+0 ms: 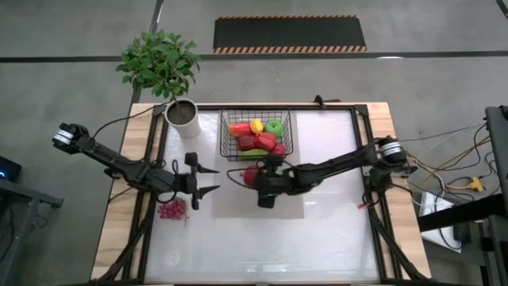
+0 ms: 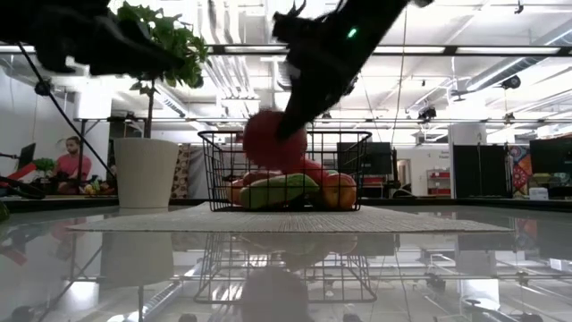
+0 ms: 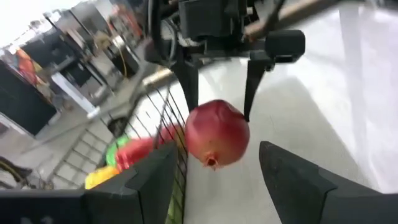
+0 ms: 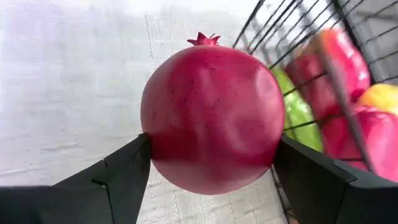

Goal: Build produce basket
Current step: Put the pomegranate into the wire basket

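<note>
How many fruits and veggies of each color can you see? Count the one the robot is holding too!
From the high view, as far as the pile shows:
Red: 5, four in the basket and the pomegranate in the right gripper
Yellow: 1
Green: 2
Purple: 1, the grapes on the table
Total: 9

Free room and obstacles, as I find them:
- Basket (image 1: 255, 133): open top, floor crowded with produce (image 1: 255, 137); wire walls bar entry from the sides.
- My right tool (image 1: 252, 175): clamped on a pomegranate (image 4: 211, 121), just outside the basket's near wall, filling that approach.
- My left tool (image 1: 208, 180): spread, facing the pomegranate across an open gap.
- Grapes (image 1: 171, 209): beside my left arm.
- Pot (image 1: 182, 117): left of basket.
- Table (image 1: 317, 238): near half unoccupied.
</note>
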